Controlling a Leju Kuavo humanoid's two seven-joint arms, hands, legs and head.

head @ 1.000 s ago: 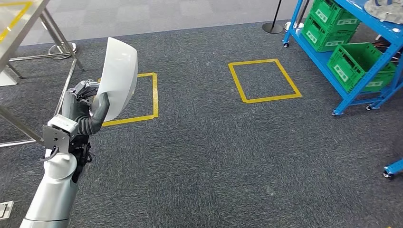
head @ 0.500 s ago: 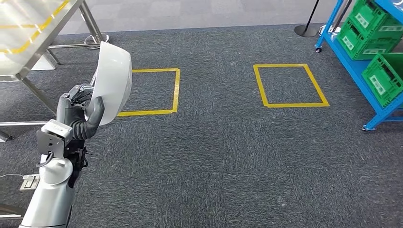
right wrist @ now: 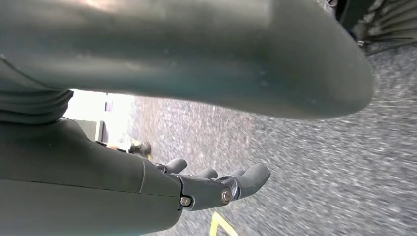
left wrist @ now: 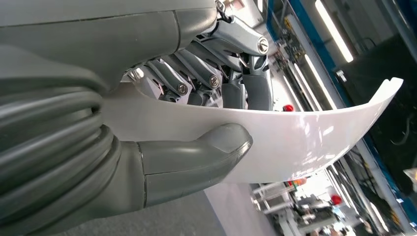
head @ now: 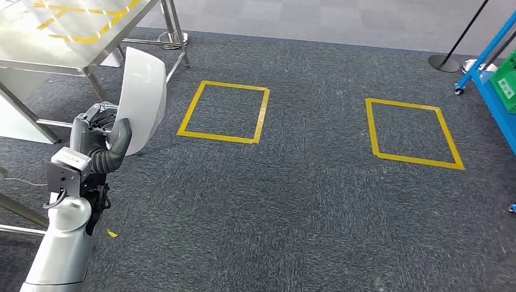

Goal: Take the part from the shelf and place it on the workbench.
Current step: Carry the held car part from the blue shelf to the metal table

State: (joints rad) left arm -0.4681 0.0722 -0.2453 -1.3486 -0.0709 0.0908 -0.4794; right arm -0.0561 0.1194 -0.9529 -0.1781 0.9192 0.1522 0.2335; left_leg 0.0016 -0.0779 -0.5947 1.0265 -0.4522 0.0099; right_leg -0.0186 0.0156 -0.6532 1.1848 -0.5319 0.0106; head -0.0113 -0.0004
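I hold the white curved part (head: 144, 100) in my left hand (head: 100, 137), up in front of me and off to my left, with my thumb pressed across its smooth outer face and my fingers (left wrist: 236, 83) behind, on its inner face, so it stands nearly on edge above the grey carpet (head: 292, 207). The steel workbench (head: 67, 30) is ahead on my left, near the part but not under it, so the part is not yet set down. My right hand (right wrist: 216, 184) hangs low over the carpet with its fingers loosely curled and nothing in them. What worries me most is the grip: the part is glossy and thin, and I judge that I pinch it near one end only, so a jolt while I walk could let it pivot or slide out and drop to the floor. Its tall free end could also knock against the workbench edge or a leg if I come in too close, and that might twist it out of my thumb. The two yellow taped squares (head: 224, 112) on the carpet carry no text. I can read no brand, label or writing anywhere on the part, the workbench or my own arm.
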